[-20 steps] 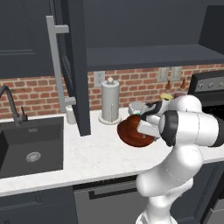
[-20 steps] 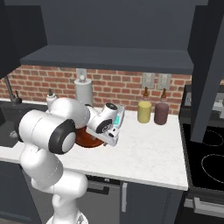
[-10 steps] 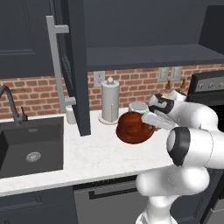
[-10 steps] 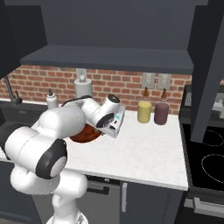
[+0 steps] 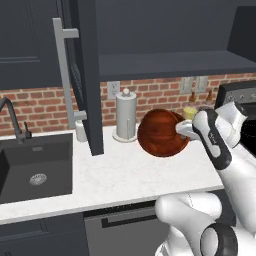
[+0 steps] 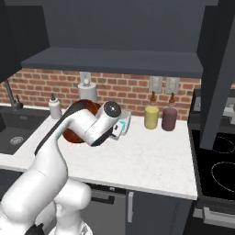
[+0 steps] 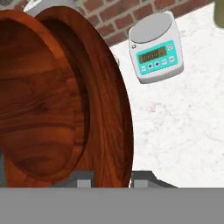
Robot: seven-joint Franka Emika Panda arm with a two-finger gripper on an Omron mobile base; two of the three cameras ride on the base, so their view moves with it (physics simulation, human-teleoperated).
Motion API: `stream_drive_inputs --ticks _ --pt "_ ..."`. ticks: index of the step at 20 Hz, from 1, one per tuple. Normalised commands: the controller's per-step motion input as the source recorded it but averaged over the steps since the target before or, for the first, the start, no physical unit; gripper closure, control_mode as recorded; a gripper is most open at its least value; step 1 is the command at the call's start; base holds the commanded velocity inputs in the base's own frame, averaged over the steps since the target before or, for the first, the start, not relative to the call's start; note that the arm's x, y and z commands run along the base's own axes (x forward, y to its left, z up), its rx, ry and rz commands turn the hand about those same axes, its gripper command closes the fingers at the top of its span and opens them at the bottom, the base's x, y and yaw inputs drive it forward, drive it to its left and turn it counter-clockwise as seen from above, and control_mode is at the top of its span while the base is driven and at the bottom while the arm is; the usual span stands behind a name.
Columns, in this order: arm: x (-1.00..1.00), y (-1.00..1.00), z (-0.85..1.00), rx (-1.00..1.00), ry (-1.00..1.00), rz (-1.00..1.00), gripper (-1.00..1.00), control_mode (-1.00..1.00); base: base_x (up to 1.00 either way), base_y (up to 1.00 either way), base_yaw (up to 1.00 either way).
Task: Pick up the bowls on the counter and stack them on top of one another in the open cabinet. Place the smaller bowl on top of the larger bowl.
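The larger bowl (image 5: 161, 133), glossy reddish-brown, hangs tipped on edge above the counter (image 5: 125, 180), its hollow facing the hand. My gripper (image 5: 182, 130) is shut on its rim from the right. In the hand view the bowl (image 7: 57, 100) spreads across the left, and its rim passes between the fingertips (image 7: 142, 179) of my gripper (image 7: 111, 180). From the right base view the arm covers most of the bowl (image 6: 71, 136). The cabinet (image 5: 170, 65) stands open above, its door (image 5: 82, 75) swung out to the left. The smaller bowl is nested inside the larger one.
A paper towel holder (image 5: 126, 116) stands just left of the bowl, with a black sink (image 5: 35, 167) further left. A white kitchen scale (image 7: 155, 48) sits by the brick wall. A yellow cylinder (image 6: 151, 117) and a maroon cup (image 6: 169, 120) stand right, near the stove (image 6: 215, 160).
The jaws closed on the bowl's rim. The arm then lifted the bowl off the counter and tipped it onto its edge, up and slightly right.
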Motion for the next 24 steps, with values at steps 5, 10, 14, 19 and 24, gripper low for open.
stream_drive_inputs --ticks 5,10,14,19,24 --pt "-0.44 0.00 1.00 0.16 -0.21 -0.09 1.00 -1.00 0.00 0.00 0.00" --pt "-0.21 0.00 1.00 0.24 -0.14 -0.09 1.00 -1.00 0.00 0.00 0.00" --pt "-0.04 0.00 1.00 0.23 -0.15 -0.02 1.00 -1.00 0.00 0.00 0.00" --pt "0.05 -0.16 1.00 0.26 -0.09 -0.06 1.00 -1.00 0.00 0.00 0.00" --pt "0.86 -0.18 0.83 0.24 0.14 -0.13 1.00 -1.00 0.00 0.00 0.00"
